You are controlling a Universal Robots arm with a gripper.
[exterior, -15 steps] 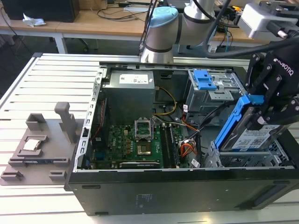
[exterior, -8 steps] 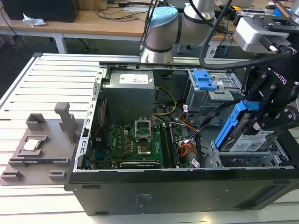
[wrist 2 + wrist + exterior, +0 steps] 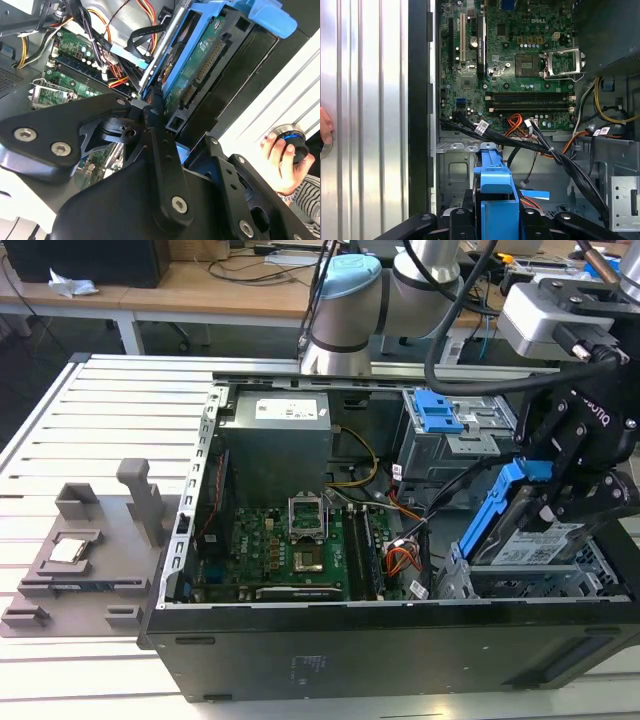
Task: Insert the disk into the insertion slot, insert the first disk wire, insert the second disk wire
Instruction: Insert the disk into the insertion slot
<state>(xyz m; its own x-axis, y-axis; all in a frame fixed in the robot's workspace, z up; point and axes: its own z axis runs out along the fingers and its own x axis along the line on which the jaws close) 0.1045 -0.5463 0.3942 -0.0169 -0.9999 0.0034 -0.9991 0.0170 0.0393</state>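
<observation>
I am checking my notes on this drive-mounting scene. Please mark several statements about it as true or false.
1. The gripper holds the disk by its blue carrier. True.
2. The disk lies flat, fully seated in the insertion slot. False: it is tilted in the gripper, not yet seated.
3. A cooler covers the CPU socket. False: the socket is bare.
4. A grey fixture stands at the exterior view's left of the computer case. True.
</observation>
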